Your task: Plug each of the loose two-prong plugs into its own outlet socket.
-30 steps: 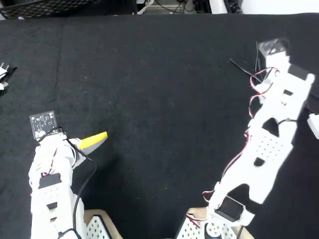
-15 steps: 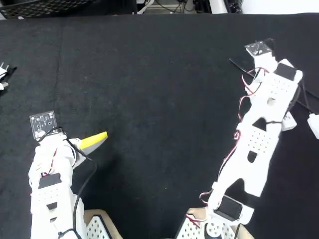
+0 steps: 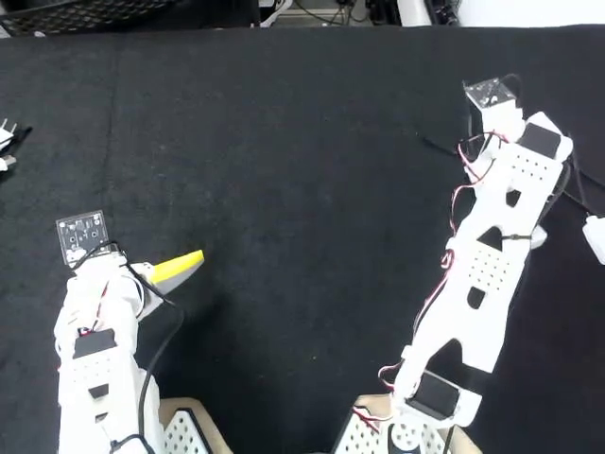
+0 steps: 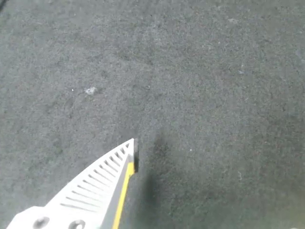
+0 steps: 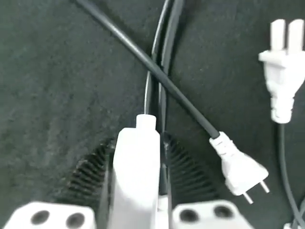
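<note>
Right gripper (image 5: 138,140): clamped on a white outlet socket, black cable (image 5: 167,47) leading away from its far end, out toward the far right of the table. Just beside it on the black cloth (image 5: 57,71): a round-pin plug (image 5: 238,169), its own black lead crossing that cable, and a flat-pin plug (image 5: 284,71), both loose and apart from each other. Left gripper (image 4: 132,152): fingers wide open, nothing between them, low over bare cloth at near left.
</note>
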Robot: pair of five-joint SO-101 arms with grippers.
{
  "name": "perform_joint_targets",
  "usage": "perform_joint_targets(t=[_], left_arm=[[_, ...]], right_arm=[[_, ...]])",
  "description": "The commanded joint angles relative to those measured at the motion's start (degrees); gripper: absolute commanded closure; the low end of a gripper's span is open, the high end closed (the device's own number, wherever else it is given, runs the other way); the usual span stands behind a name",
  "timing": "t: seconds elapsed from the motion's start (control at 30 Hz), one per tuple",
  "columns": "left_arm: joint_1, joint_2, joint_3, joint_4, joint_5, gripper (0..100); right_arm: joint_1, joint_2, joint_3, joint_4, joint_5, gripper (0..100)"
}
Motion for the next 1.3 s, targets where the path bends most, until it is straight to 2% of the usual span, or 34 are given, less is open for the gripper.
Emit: perform_joint_targets(t=[0.0, 0.1, 0.23, 0.57, 0.73, 0.93, 1.27], left_arm=[[0.66, -0.7, 1.1, 0.18, -0.53, 38], [0.66, -0.7, 1.1, 0.18, -0.53, 38], [0.66, -0.7, 1.1, 0.18, -0.53, 38], [0.66, -0.7, 1.1, 0.18, -0.53, 38], [0.66, -0.7, 1.1, 0.18, -0.53, 38], [0.66, -0.7, 1.1, 0.18, -0.53, 38], [0.66, -0.7, 1.1, 0.18, -0.53, 38]], right_arm=[[-0.79, -4.53, -1.89, 3.16, 0.09, 97.9], [-0.79, -6.99, -1.8, 3.6, 0.0, 97.8], [-0.53, -11.3, -1.63, 3.69, -4.13, 98.1], [-1.05, -24.48, -1.45, 3.78, -4.66, 97.9], [-0.88, -29.49, 3.03, 3.78, -4.22, 98.0], [-3.34, -38.99, 20.35, 3.78, -4.31, 98.1], [-17.49, -64.31, 62.55, 2.73, -4.66, 98.1]])
